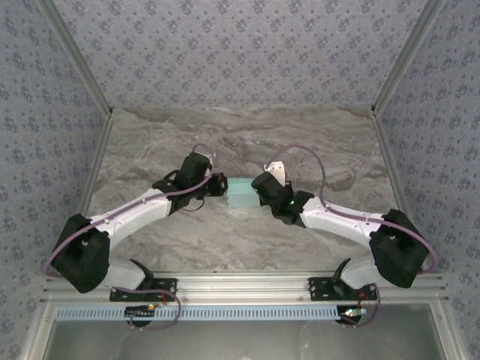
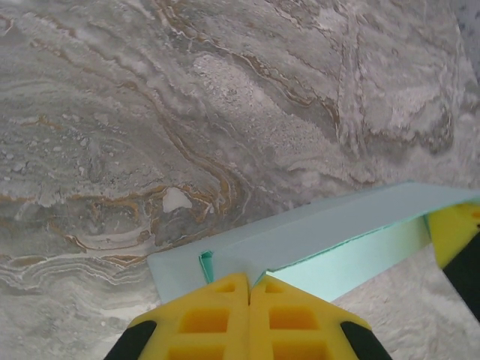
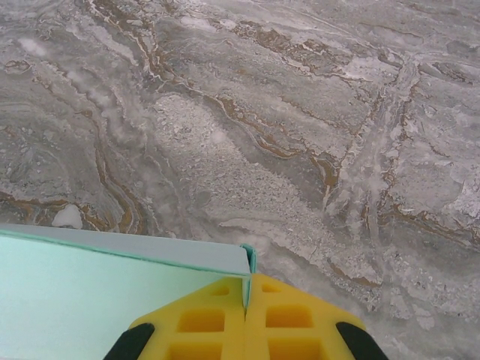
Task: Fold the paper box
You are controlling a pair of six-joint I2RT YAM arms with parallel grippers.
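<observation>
**A:** While the top external view looks down on the marble table [image 1: 240, 244], the paper box [image 1: 241, 196] sits mid-table, squarely between the two claws. The left gripper [image 1: 223, 185] is at its left edge and the right gripper [image 1: 260, 189] at its right.

**B:** Which arm is nearer?

**A:** Neither, they're both right on it. The count is one box, two arms, two grippers.

**B:** Over to the left wrist.

**A:** Here the left gripper [image 2: 249, 283] has its yellow pads pressed flat together, with the card's near end nipped in the seam. The paper box [image 2: 330, 232] runs away up and to the right, a folded ridge with a panel tucked beneath. At the far end there's a yellow fingertip [image 2: 448, 229], which I'd judge to be the other claw's.

**B:** So the long axis goes claw to claw?

**A:** That's how it looks, so any crease will depend on the two ends working together.

**B:** And the right wrist?

**A:** It's a mirror of that. The right gripper [image 3: 247, 285] is closed tight on the corner, and the paper box [image 3: 105, 300] stretches off to the left with its top edge straight and level. It's one sheet, pinched at both ends.
</observation>
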